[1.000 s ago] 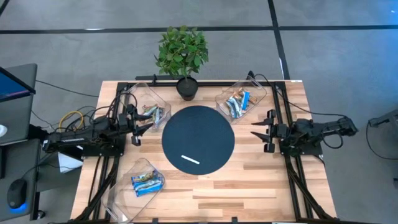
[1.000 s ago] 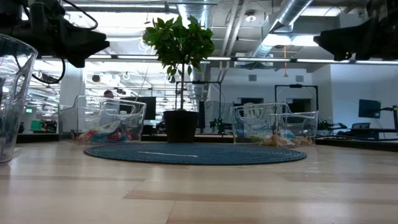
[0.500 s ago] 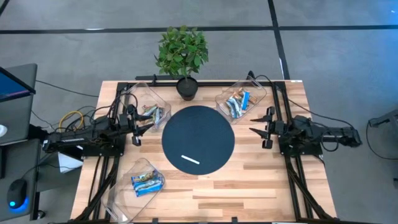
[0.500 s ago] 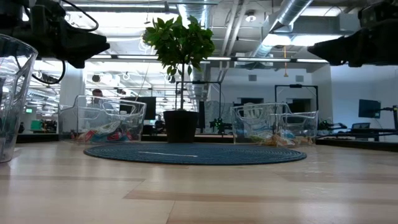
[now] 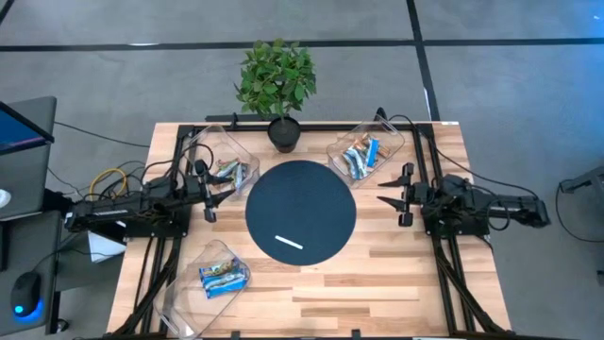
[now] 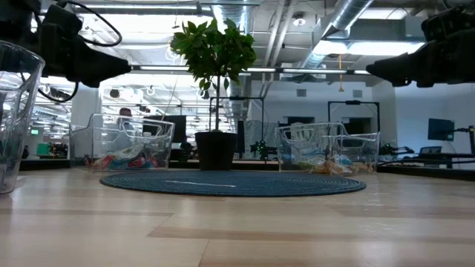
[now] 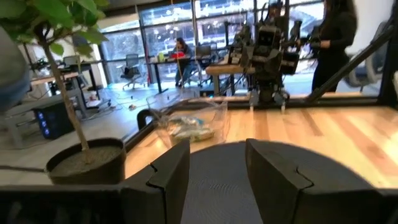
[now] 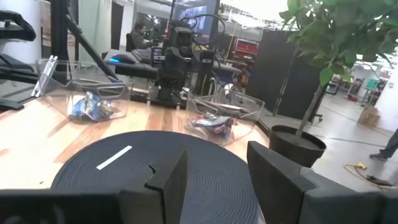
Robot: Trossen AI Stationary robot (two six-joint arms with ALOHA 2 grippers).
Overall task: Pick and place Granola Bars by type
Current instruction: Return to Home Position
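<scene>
High view has the right arm lying straighter along its side of the light wooden bench (image 5: 396, 274) than it did 1 second ago, its elbow no longer cocked. The right gripper (image 5: 387, 200) has crept a touch closer to the rim of the round dark blue woven mat (image 5: 300, 203). The left gripper (image 5: 215, 191) has sunk slightly and hangs just beside the near edge of the top left bin (image 5: 209, 142), a clear plastic tub. Both arms read as settling into a rest pose, not reaching for anything.

That fits the state of the job. No wrapped granola bars (image 5: 361, 157) lie on the mat; they sit in 3 clear tubs. A mixed blue and orange lot is in the top right bin (image 5: 396, 137), reddish and brown ones are in the top left bin, and blue-and-white ones are in the bottom left bin (image 5: 189, 260). Only a thin plain white strip (image 5: 289, 243) is left on the mat, and it is not a bar. I judge the sorting finished.

Wrist views show each gripper with its 2 dark fingers set moderately apart. The mat shows through the clear gap between them, with nothing gripped and nothing touched. Both hang above the bench. A leafy green potted plant (image 5: 276, 77) stands at the far edge between the top bins.
</scene>
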